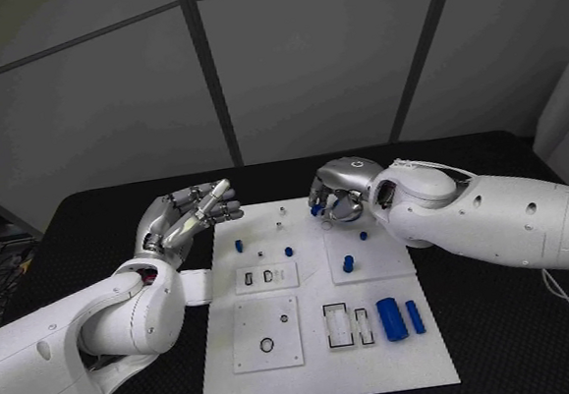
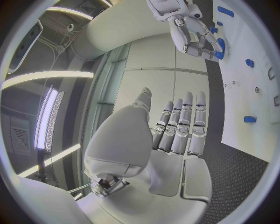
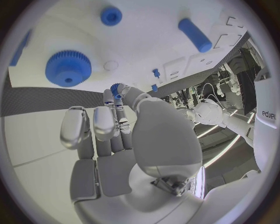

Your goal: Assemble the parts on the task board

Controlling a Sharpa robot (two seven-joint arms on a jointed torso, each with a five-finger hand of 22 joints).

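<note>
Right hand (image 1: 338,197) perhaps pinching part (image 3: 115,88).

The white board (image 1: 330,364) is the landmark. Its near edge strip lies bare, and so does the black desk (image 1: 517,323) on either side of it. Two long blue cylinders (image 1: 392,319) lie side by side toward its near right. Short blue pegs (image 1: 289,251) stand scattered over its far half. The right hand (image 1: 336,196) hangs over the board's far right corner, pinching a small blue part (image 3: 115,88). The left hand (image 1: 187,216) hovers off its far left corner, fingers straight.
</note>
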